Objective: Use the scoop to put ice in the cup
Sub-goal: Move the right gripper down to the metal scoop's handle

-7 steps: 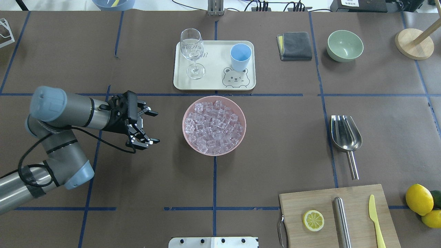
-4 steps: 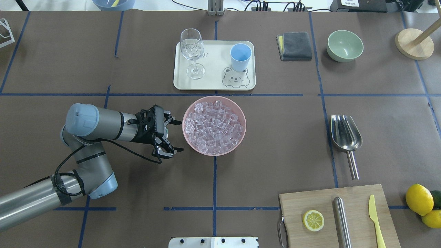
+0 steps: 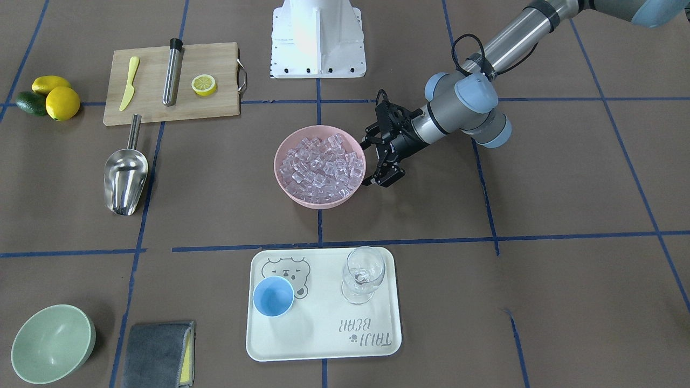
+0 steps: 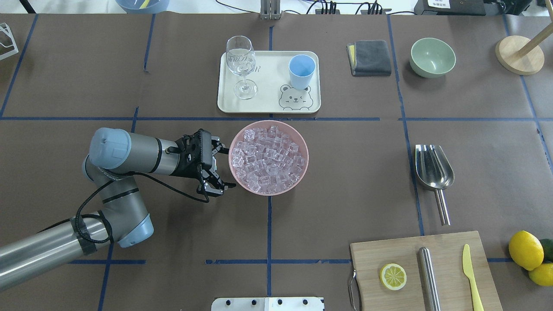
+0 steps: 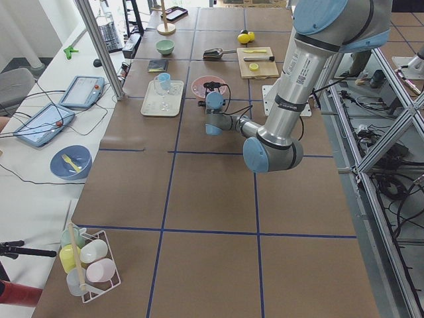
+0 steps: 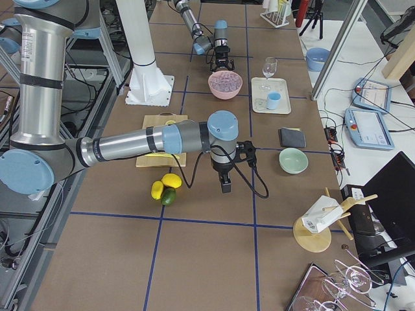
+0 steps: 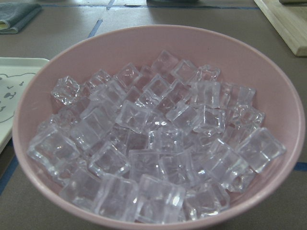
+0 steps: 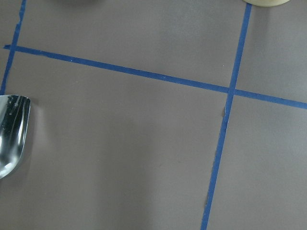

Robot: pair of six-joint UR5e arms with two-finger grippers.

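The left gripper (image 4: 225,168) sits with its jaws spread wide, level with the pink bowl (image 4: 307,157). Both fingers are still just outside the near rim, probably so it can clamp and steady the bowl. The ice (image 4: 268,157) is heaped inside. The scoop (image 4: 433,166) lies untouched well off to the right, trough up and handle toward the robot, which suits a grab by the right gripper (image 6: 225,184). That gripper hangs near it, but it shows only in the side view, where its jaws stand wide open. The cup (image 4: 301,71) stands upright and empty on the tray (image 4: 268,103), just beyond the bowl, so the carry is short.
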